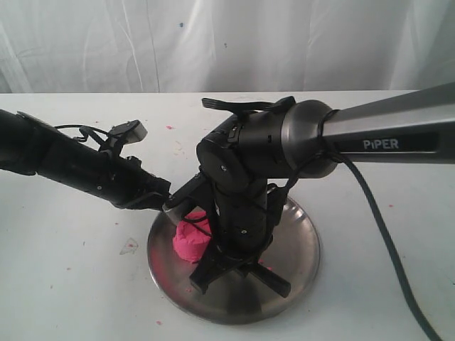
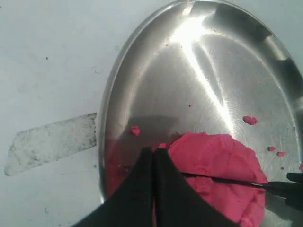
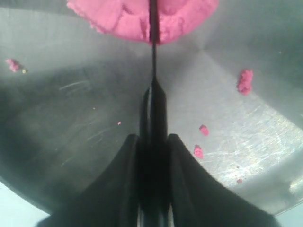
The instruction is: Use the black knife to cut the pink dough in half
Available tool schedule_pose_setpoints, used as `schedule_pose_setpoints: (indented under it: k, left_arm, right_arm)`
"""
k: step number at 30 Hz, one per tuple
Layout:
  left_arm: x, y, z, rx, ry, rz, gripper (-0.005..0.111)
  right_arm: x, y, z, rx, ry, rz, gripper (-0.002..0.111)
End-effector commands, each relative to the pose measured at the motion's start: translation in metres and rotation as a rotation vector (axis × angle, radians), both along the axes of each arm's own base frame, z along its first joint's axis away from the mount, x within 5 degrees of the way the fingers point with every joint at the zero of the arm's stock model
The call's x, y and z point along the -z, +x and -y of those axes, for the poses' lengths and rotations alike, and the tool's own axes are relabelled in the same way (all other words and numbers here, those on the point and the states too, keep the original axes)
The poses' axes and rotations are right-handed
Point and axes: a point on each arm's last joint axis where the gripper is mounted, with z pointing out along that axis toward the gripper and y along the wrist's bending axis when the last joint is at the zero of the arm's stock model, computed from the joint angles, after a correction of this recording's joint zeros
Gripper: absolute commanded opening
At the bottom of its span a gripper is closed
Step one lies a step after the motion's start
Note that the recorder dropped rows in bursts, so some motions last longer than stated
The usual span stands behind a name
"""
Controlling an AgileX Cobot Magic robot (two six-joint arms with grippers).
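Black knife (image 3: 153, 118) across pink dough (image 3: 142, 19)

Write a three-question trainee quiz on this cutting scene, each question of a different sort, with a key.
1. True or false: the black knife blade is in the pink dough.
2. Multiple choice: the dough lies on A) the bare table, B) the steel plate, C) a wooden board.
3. Fill in: the knife handle is clamped in the ____ gripper.

Key:
1. True; both wrist views show the blade sunk across the lump.
2. B.
3. Right; the left gripper, fingers together, sits at the dough's edge.
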Motion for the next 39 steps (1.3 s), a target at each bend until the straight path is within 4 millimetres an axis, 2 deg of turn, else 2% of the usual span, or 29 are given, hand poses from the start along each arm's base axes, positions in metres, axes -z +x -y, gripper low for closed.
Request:
schedule_pose_setpoints:
  k: [1,7,22,29,39]
  left_arm:
    - [-0.003,0.0,0.004,-0.002,-0.014,-0.002,0.0]
    - [0.01,0.001,0.013,0.041,-0.016,-0.03,0.0]
    - [0.011,0.0,0.014,0.047,-0.008,-0.028,0.0]
    - [0.011,0.0,0.014,0.046,-0.008,-0.029,0.0]
    - [0.011,0.0,0.014,0.046,-0.008,-0.029,0.0]
  right_arm:
    - [-0.002,0.001,-0.001,-0.015,0.007,0.01,0.0]
    - [-0.002,0.001,-0.001,-0.015,0.007,0.01,0.0]
    - [-0.001,-0.001,-0.002,-0.001,0.02,-0.006,0.0]
    - [0.013,-0.001,-0.003,0.004,-0.009,-0.041,0.0]
    - [0.013,-0.001,-0.003,0.004,-0.01,-0.042,0.0]
